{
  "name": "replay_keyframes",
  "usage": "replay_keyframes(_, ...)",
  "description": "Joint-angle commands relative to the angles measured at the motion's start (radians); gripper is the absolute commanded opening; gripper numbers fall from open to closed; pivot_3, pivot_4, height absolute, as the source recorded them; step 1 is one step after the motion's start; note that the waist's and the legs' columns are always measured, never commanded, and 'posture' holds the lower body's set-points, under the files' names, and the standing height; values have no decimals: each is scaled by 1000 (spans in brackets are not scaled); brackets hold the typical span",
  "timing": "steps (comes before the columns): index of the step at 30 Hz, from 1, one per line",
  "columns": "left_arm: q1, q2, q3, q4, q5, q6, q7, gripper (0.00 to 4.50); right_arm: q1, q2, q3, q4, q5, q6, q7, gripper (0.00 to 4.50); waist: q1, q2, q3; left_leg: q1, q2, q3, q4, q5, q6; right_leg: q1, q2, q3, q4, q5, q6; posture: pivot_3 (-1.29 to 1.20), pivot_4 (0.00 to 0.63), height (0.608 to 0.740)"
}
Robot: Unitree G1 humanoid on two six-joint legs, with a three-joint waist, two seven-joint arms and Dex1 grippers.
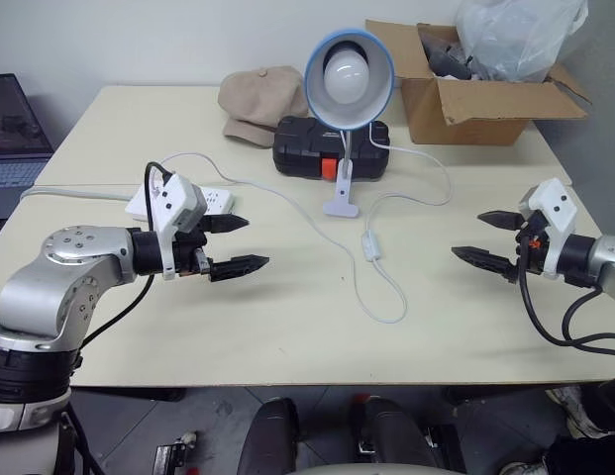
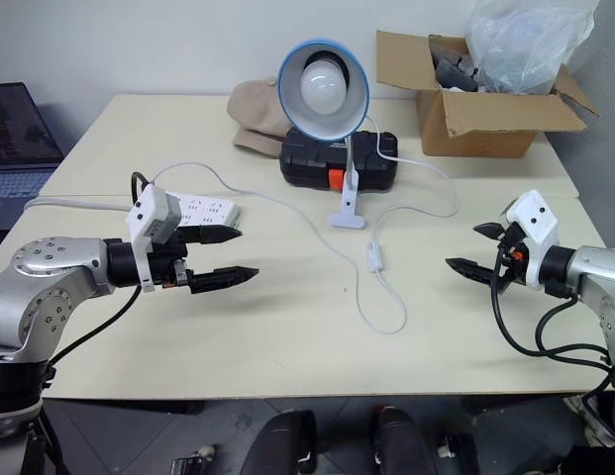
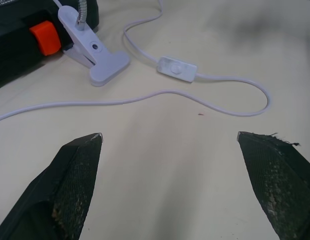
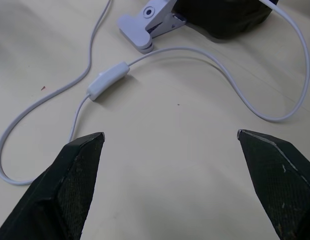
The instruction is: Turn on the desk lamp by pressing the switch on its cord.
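Small white oblong inline switch (image 1: 371, 247) lies flat on the table, roughly midway between the two grippers, touched by neither. Left gripper (image 1: 237, 244) hangs above the tabletop on the robot's left of the switch, black fingers spread wide, nothing between them. Right gripper (image 1: 490, 238) is on the opposite side, also above the surface, fingers wide apart and empty. Both point inward toward the switch area.

Thin white cord (image 1: 381, 297) runs from the switch toward the robot, loops and comes back; its other stretch curves past the lamp's foot. Desk lamp (image 1: 348, 77), round light-blue shade with large white globe bulb, stands just behind the switch on a white clip-style base (image 1: 342, 203); bulb looks unlit.

Surface: pale cream tabletop (image 1: 287, 336), matte. White wall behind; dark laptop (image 1: 15, 129) off the robot's left edge.

Other items: white multi-socket power strip (image 1: 210, 202) behind the left gripper, black plastic case (image 1: 297, 143) behind the lamp, beige fabric cap (image 1: 259, 99) at the far side.

Containers: open brown cardboard box (image 1: 465, 114) at the far right corner, holding a crumpled clear plastic bag (image 1: 515, 35) and some dark items I can't identify.
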State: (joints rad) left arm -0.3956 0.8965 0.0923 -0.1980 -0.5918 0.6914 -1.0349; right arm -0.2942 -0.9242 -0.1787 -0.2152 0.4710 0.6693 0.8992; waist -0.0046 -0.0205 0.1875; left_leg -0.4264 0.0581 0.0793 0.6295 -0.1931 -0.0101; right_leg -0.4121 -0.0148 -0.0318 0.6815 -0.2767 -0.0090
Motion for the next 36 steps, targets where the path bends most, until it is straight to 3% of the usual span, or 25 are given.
replay_keyframes(1,11,7,39,-7,-20,-8,-20,4500,-6,-13,-31,-33,14,0,5,4478,0,0,0,0,0,0,0,0,0,0,0,0,0,0,0,0,150,740)
replay_keyframes(19,-4,-50,15,12,26,-100,-12,4500,-16,-8,-32,-83,58,84,-12,4478,1,0,0,0,0,-2,1,0,0,1,0,-1,0,0,0,0,150,740)
replay_keyframes(23,-24,-71,20,14,-22,-58,-26,4500,-37,19,-23,-103,84,125,-46,4478,2,0,0,0,0,-2,1,0,0,2,0,-1,0,0,0,0,150,740)
replay_keyframes(31,-27,-90,-25,-35,-50,-34,-66,4500,-278,124,72,-30,182,497,-166,4478,-5,-1,-1,1,0,-2,1,0,0,2,0,-1,1,0,0,0,150,740)
replay_keyframes(36,-10,-82,-84,-42,11,-71,-76,4500,-463,254,142,153,159,662,-257,4478,-4,-1,-1,1,0,-2,1,0,0,2,1,-1,1,0,0,0,150,740)
